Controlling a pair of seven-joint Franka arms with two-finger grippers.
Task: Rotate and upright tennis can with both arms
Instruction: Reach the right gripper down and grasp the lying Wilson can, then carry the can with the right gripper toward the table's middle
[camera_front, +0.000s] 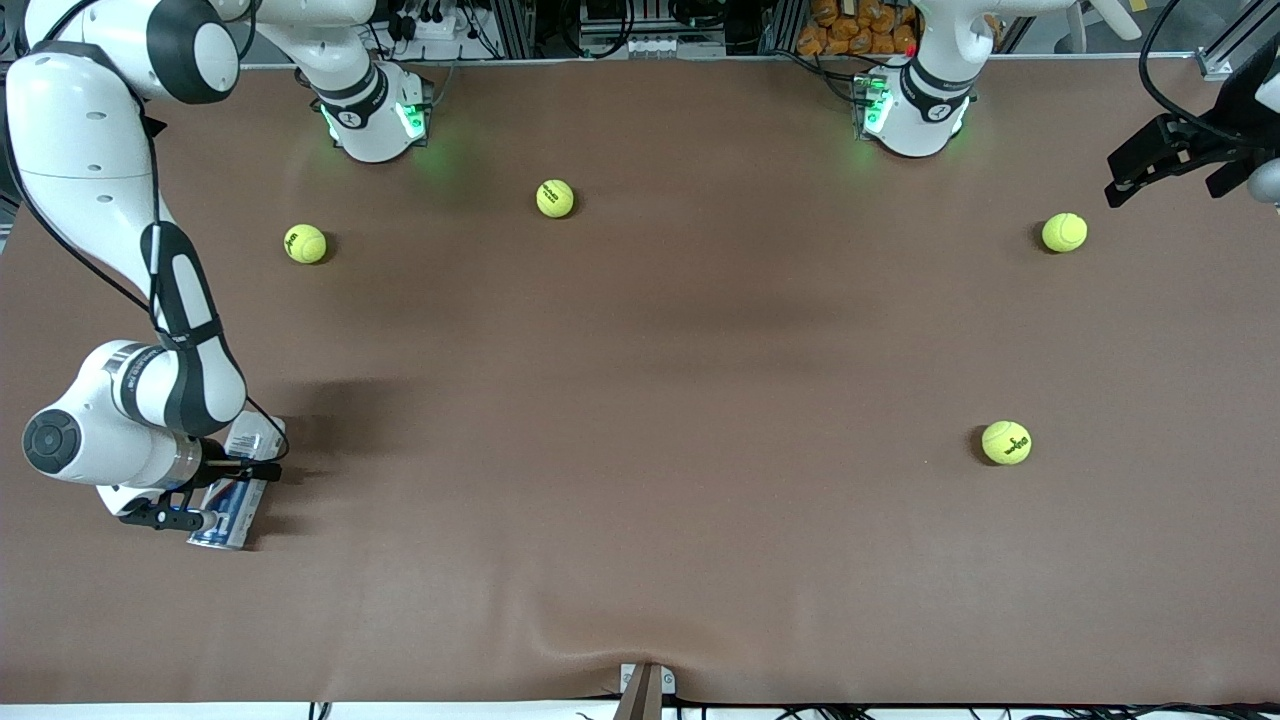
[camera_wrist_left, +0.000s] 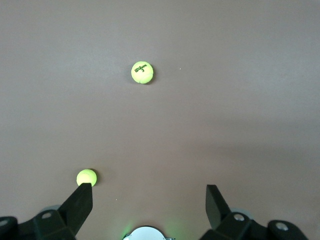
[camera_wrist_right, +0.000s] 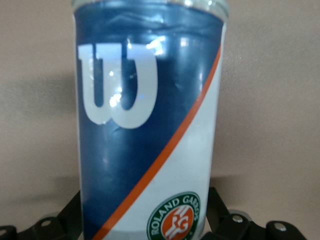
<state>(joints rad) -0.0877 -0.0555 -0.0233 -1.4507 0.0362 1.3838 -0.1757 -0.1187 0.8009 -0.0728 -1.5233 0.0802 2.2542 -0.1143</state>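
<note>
The tennis can (camera_front: 236, 489) lies on its side on the brown table near the right arm's end, close to the front camera. In the right wrist view its dark-blue and white label with the "W" logo (camera_wrist_right: 150, 125) fills the picture. My right gripper (camera_front: 200, 493) is down over the can. Its fingers (camera_wrist_right: 215, 205) stand one on each side of the can's body, spread wide. My left gripper (camera_front: 1165, 165) waits open and empty in the air at the left arm's end. Its fingers (camera_wrist_left: 82, 205) show wide apart.
Several yellow-green tennis balls lie on the table: two (camera_front: 305, 243) (camera_front: 555, 198) near the right arm's base, one (camera_front: 1064, 232) below the left gripper and one (camera_front: 1006, 442) nearer the camera. The left wrist view shows two balls (camera_wrist_left: 142, 72) (camera_wrist_left: 86, 177).
</note>
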